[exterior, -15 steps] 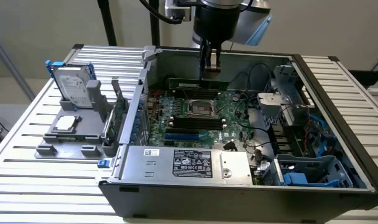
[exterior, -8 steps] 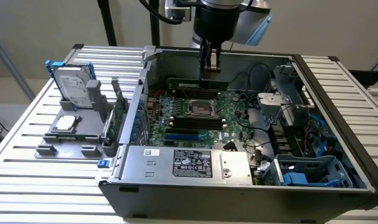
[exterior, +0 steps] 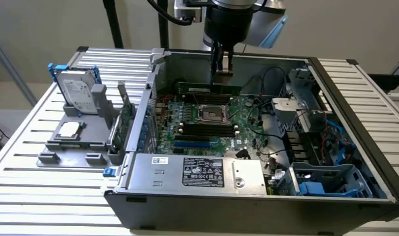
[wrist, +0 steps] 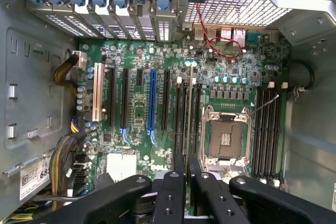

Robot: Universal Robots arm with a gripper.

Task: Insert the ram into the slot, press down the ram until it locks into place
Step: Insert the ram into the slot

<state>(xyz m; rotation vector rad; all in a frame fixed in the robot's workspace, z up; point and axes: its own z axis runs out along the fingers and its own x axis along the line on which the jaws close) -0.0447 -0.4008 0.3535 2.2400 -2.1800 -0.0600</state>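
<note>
Exterior view: my gripper (exterior: 220, 73) reaches down into open computer case (exterior: 186, 211), fingers pinching ram (exterior: 198, 89) by top edge. Ram level, hanging above motherboard (exterior: 245, 110), not seated. Wrist view: ram seen edge-on, thin line running out from between my fingers (wrist: 172, 195), over group of black slots (wrist: 179, 114) just beside processor socket (wrist: 227, 137). Cannot tell which slot it lines up with.

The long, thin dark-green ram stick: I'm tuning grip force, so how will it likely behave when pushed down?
The long, thin dark-green ram stick looks stiff: it hangs straight and level with the gripper pinching one spot on its top edge. Probably light, being so thin. Held at one spot, it may pivot if one end meets resistance first.
</note>
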